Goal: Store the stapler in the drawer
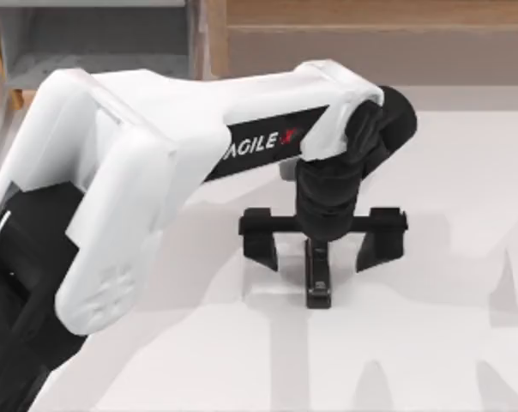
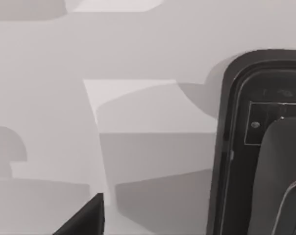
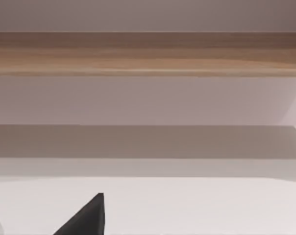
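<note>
A white desk (image 1: 430, 343) carries the stapler (image 1: 318, 275) at centre, its long axis running front to back. The left gripper (image 1: 318, 249) hangs directly over it, fingers (image 1: 259, 245) spread wide either side. The drawer (image 1: 96, 43) stands at back left.

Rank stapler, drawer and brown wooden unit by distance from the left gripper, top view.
1. stapler: on the table, straight under the left gripper, between its open fingers.
2. brown wooden unit: along the back edge, behind the gripper.
3. drawer: back left corner, beyond the arm.
</note>
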`<state>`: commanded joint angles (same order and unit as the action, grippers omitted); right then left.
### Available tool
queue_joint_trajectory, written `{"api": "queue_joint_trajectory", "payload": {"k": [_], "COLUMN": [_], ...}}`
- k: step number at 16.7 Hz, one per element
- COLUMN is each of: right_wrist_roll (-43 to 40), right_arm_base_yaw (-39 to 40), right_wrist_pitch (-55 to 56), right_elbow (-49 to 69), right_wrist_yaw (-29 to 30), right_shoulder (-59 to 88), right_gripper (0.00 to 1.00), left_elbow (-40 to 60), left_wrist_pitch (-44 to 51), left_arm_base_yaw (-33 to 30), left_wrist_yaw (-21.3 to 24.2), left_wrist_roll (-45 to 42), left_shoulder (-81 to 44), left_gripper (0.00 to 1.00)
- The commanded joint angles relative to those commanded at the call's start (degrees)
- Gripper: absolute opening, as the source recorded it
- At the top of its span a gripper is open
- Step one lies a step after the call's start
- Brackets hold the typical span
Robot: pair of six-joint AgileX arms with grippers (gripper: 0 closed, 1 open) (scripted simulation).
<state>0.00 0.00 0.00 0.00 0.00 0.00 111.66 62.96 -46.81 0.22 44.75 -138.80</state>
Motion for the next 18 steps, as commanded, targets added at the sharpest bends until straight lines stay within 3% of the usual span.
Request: {"api": "queue_joint_trajectory", "payload": {"k": [2, 15, 18], "right_wrist_roll": [0.0, 0.0, 0.0], "right_arm_base_yaw": [0.0, 0.0, 0.0], "right_wrist_pitch": [0.0, 0.0, 0.0], "right_elbow": [0.0, 0.0, 0.0], "right_wrist_yaw": [0.0, 0.0, 0.0], "right_shoulder": [0.0, 0.0, 0.0], "right_gripper": [1.0, 1.0, 1.0], "left_elbow": [0.0, 0.0, 0.0], "left_wrist_pitch": [0.0, 0.0, 0.0], "left_arm_base_yaw": [0.0, 0.0, 0.0], "left_wrist_yaw": [0.0, 0.0, 0.0], "left_wrist_roll": [0.0, 0.0, 0.0], "left_shoulder": [0.0, 0.0, 0.0], "left_gripper": [1.0, 0.02, 0.0]}}
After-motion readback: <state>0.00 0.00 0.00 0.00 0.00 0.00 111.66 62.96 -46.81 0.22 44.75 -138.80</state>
